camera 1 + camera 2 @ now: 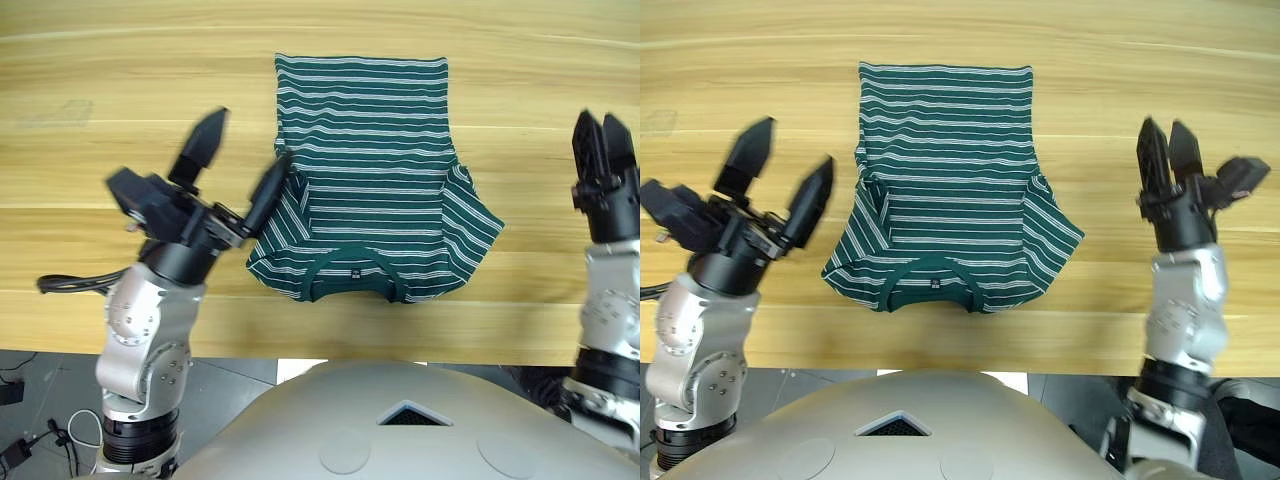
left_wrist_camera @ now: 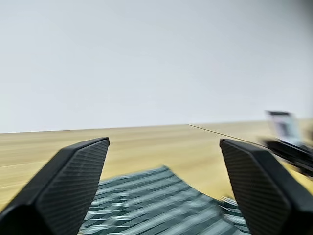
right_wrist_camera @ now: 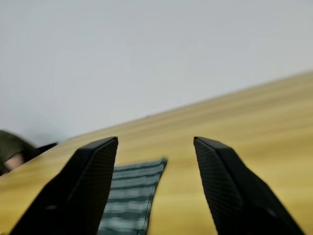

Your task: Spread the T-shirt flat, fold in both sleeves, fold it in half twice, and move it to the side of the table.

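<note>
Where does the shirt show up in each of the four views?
Left eye: shirt at centre, collar nearest the robot.
Right eye: shirt left of centre.
Left wrist: shirt between the left claw's fingers.
Right wrist: shirt between the right claw's fingers.
Shared landmark: the wooden table under it.

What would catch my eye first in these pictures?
A dark green, white-striped T-shirt lies in the middle of the wooden table, with its collar toward the robot and its sleeves bunched in at the sides. The black left tool and right tool hover on either side of it, both open and empty.
</note>
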